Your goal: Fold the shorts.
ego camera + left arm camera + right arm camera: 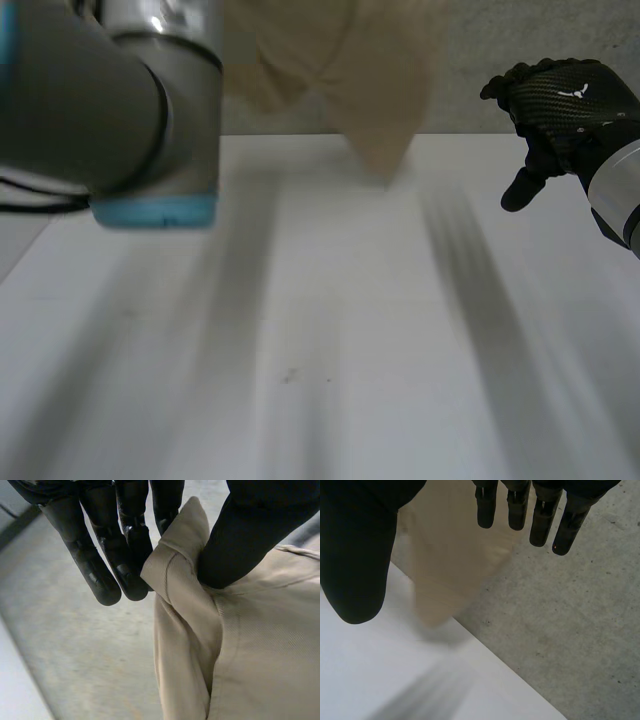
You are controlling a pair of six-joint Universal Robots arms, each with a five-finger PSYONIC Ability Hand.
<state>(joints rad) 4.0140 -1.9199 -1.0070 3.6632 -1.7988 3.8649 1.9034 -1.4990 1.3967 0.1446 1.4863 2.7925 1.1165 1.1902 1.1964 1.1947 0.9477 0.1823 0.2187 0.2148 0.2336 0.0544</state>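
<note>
Head view. Left arm [120, 100], with its grey joint and light-blue cap, extended over the left side of the white table [350, 350] toward the far edge. The beige shorts [370, 70] hung lifted over that far edge, one lower corner pointing down; whether that corner touched the tabletop could not be told. The right hand [560, 105] was held raised at the far right, well apart from the shorts, with its thumb pointing downward.

Left wrist view. The left hand [125, 545] gripped the shorts at a thick folded edge. The thumb [250, 535] pressed one side of the fold and the fingertips met the other side, so the cloth was pinched between them. The rest of the garment hung below the grip, above a grey floor [75, 655].

Right wrist view. The right hand's fingers [545, 515] were straight and spread from the thumb, holding and touching nothing. Beyond them the shorts hung at the table's edge.
</note>
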